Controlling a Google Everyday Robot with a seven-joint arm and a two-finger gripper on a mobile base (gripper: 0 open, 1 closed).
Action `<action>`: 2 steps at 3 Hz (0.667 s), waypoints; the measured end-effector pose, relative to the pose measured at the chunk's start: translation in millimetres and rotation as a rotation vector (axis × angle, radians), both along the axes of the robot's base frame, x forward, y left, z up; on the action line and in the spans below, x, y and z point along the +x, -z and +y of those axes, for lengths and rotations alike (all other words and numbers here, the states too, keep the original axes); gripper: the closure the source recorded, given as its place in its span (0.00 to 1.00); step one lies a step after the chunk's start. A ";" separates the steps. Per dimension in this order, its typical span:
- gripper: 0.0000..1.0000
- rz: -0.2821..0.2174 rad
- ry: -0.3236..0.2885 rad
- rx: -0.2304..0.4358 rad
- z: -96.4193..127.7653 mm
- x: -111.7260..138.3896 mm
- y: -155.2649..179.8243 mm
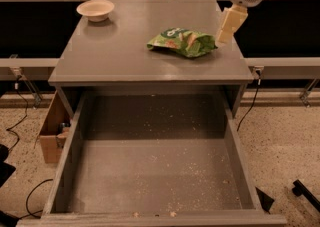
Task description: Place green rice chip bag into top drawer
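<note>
The green rice chip bag [182,41] lies crinkled on the right part of the grey cabinet top [125,46]. My gripper [228,25] hangs from the arm at the upper right, just right of the bag and well above the cabinet top, its cream fingers pointing down. It holds nothing. The top drawer [155,171] is pulled fully out below the cabinet top, its speckled floor bare.
A small cream bowl [95,9] stands at the back left of the cabinet top. A cardboard box [51,133] sits on the floor left of the drawer. Cables [17,121] trail on the floor at left. A dark object [305,193] lies at the lower right.
</note>
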State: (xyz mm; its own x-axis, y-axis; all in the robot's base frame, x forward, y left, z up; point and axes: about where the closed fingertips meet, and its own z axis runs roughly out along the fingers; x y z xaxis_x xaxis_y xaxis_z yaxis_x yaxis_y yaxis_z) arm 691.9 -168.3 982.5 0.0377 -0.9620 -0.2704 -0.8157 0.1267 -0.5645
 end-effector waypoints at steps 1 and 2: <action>0.00 0.028 0.000 0.022 15.8 28.2 20.1; 0.00 0.061 -0.007 0.045 32.5 58.2 42.1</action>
